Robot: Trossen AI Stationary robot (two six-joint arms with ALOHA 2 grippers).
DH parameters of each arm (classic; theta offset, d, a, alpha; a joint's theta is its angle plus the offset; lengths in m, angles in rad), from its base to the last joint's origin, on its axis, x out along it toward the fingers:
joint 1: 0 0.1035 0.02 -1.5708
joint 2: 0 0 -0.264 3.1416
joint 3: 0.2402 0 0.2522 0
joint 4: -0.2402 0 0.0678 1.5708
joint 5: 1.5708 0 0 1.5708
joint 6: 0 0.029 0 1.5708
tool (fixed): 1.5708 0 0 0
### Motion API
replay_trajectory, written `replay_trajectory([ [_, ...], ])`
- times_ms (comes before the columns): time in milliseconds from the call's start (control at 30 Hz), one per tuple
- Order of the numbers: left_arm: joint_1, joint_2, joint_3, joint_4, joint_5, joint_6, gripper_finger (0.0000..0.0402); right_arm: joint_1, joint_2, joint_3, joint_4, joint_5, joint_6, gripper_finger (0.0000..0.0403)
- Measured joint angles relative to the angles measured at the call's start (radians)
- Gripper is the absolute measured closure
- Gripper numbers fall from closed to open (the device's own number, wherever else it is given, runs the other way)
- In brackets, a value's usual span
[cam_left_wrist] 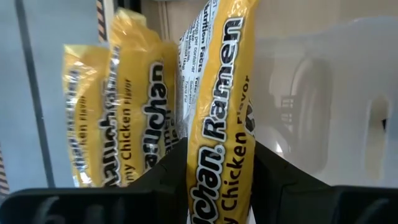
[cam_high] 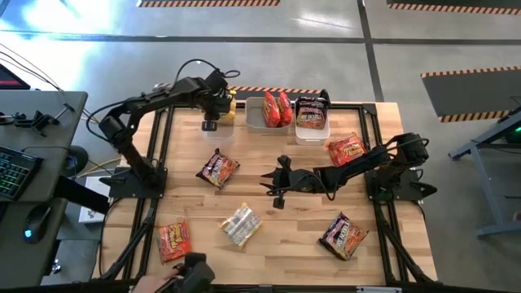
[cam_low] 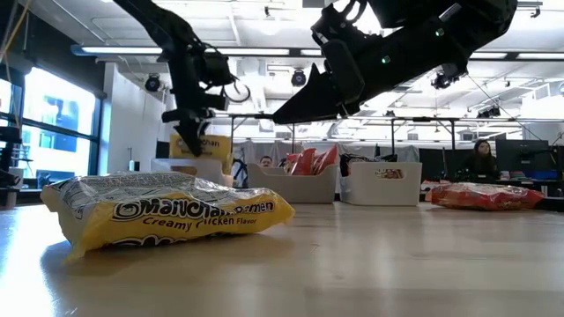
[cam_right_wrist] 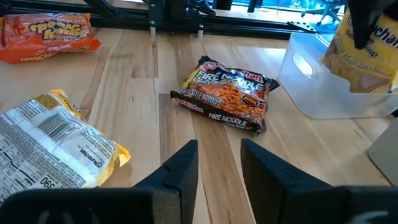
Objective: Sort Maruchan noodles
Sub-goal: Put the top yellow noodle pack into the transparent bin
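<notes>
High view: left gripper (cam_high: 213, 108) at the far edge of the table (cam_high: 277, 236), over the leftmost tub (cam_high: 230, 103), fingers clamped on a yellow packet (cam_left_wrist: 217, 118) held upright. In left wrist view, more yellow packets (cam_left_wrist: 118, 99) standing on edge just beside the held one, clear tub wall behind. Right gripper (cam_high: 275, 181) hanging above the table middle, fingers parted narrowly with nothing between them, as seen in right wrist view (cam_right_wrist: 217, 163). Dark packet (cam_high: 217, 168) lying flat near the table middle, left of the right gripper; same dark packet (cam_right_wrist: 225, 93) ahead of the right fingers in the wrist view. Middle tub (cam_high: 254, 120) with red packets (cam_high: 277, 109) standing inside; right tub (cam_high: 311, 132) with a dark packet (cam_high: 311, 111) inside. On the bare wood: one red packet (cam_high: 347, 149) near the right tub, another dark one (cam_high: 343, 235) at the near right, an orange one (cam_high: 173, 241) at the near left, a yellow one (cam_high: 242, 225) back side up between them. Low view: that yellow packet (cam_low: 167, 213) close to the camera, flat on the table.
</notes>
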Motion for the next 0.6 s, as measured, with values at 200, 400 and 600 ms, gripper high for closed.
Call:
replay_trajectory([
  [200,0.014,0.043,0.000,0.004,-0.007,0.014,0.0305,0.000,0.000,0.000,0.000,0.000,0.000,0.0299],
  [400,0.014,0.044,-0.001,0.026,-0.036,0.015,0.0270,0.000,0.000,0.000,0.000,0.000,0.000,0.0299],
  [600,0.015,0.044,-0.001,0.044,-0.099,0.017,0.0232,0.000,0.000,0.000,0.000,-0.001,0.000,0.0299],
])
